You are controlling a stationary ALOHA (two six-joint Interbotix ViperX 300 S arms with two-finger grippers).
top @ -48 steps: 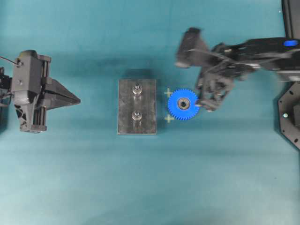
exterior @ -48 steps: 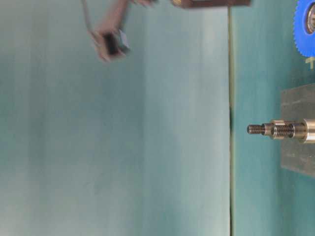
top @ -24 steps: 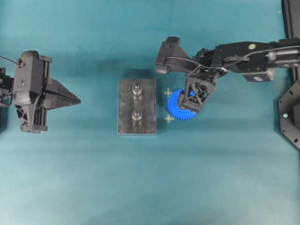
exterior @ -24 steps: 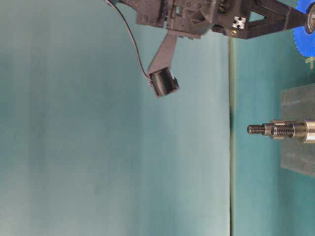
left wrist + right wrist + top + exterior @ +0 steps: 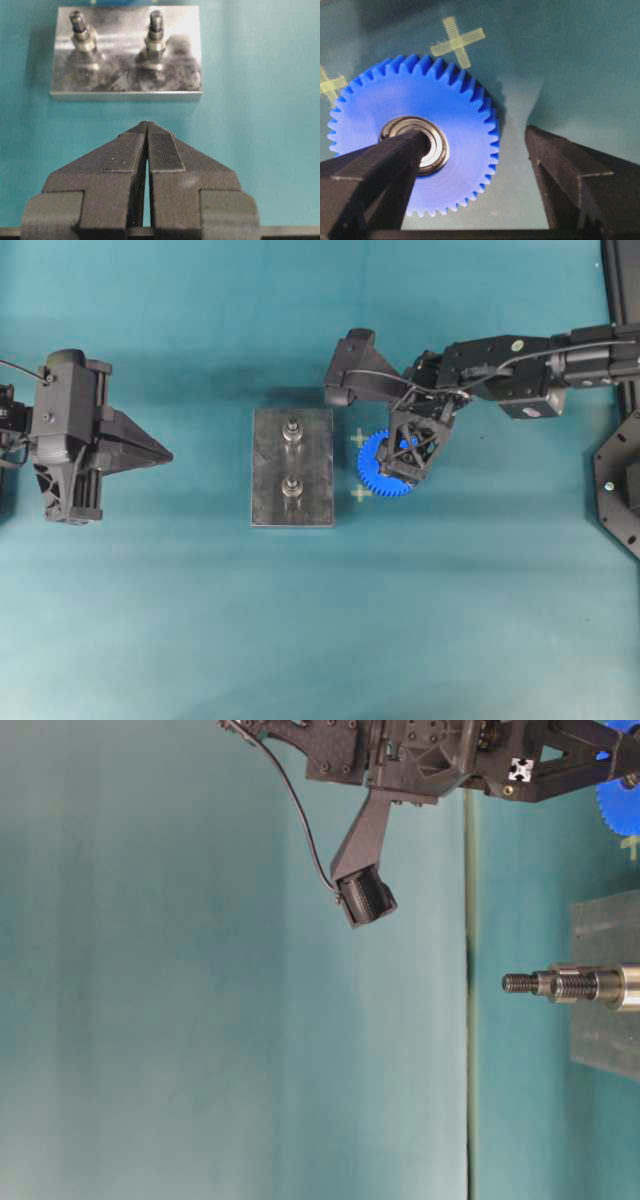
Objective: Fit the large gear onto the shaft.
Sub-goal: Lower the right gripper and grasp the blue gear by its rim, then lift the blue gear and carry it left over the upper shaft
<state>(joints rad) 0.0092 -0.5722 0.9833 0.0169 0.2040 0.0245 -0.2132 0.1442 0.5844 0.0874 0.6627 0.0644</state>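
The large blue gear [image 5: 375, 470] lies flat on the mat just right of the dark grey plate [image 5: 270, 467]. Two identical metal pegs [image 5: 292, 430] [image 5: 292, 487] stand on the plate; either could be the shaft. My right gripper [image 5: 412, 452] is open and low over the gear. In the right wrist view one finger [image 5: 395, 165] has its tip at the gear's bearing hub [image 5: 432, 145], and the other finger [image 5: 560, 165] is over the mat outside the teeth. My left gripper [image 5: 160, 453] is shut and empty, well left of the plate [image 5: 125, 80].
Two yellow tape crosses [image 5: 359, 438] [image 5: 360, 494] mark the mat between plate and gear. In the table-level view the pegs [image 5: 560, 985] overlap and the gear's edge [image 5: 620, 810] shows at the top right. A black fixture [image 5: 620, 490] sits at the right edge.
My right gripper has swung left from beside the gear to over it and come down, one finger now at the hub. The gear, plate and left arm have not moved.
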